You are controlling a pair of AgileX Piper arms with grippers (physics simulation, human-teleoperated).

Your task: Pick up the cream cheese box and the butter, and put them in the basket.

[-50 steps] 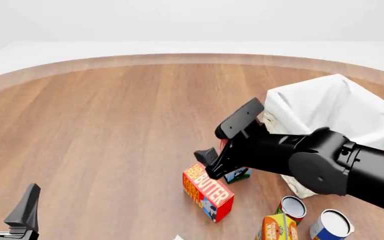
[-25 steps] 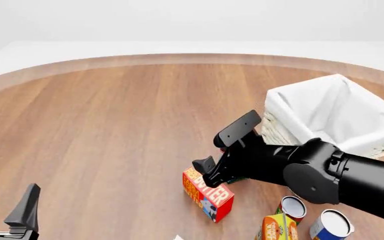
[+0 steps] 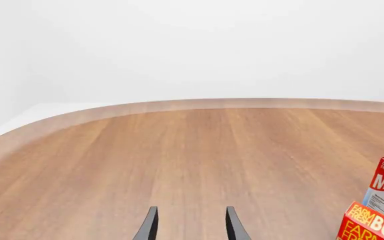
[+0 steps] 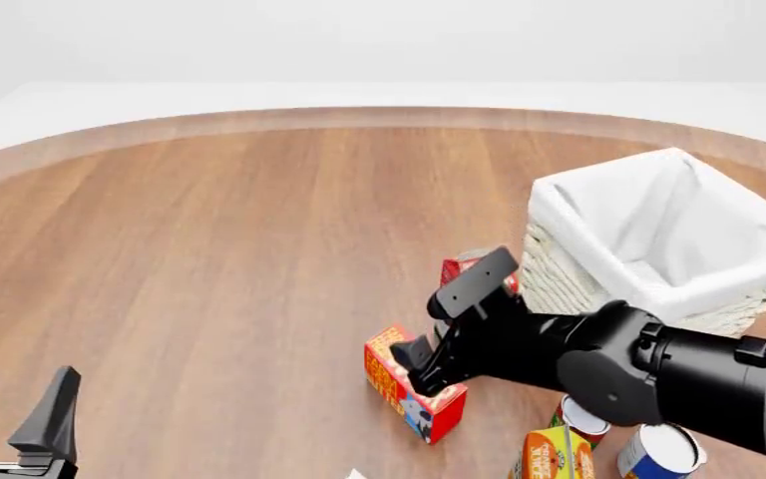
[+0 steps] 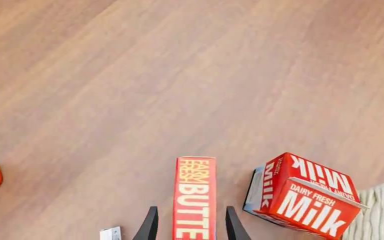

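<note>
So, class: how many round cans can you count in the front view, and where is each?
2. One can shows its red rim just under the right arm; the other, blue can stands right of it at the bottom edge. The arm may hide more.

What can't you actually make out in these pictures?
- Butter: front view, the right gripper and arm cover its top; whether the fingers touch it is unclear.
- Milk carton: front view, mostly behind that arm.
- Cream cheese box: not identifiable in any view.
- Cans: front view, cut by the lower edge.
- Basket: its bottom is hidden by the lining.
</note>
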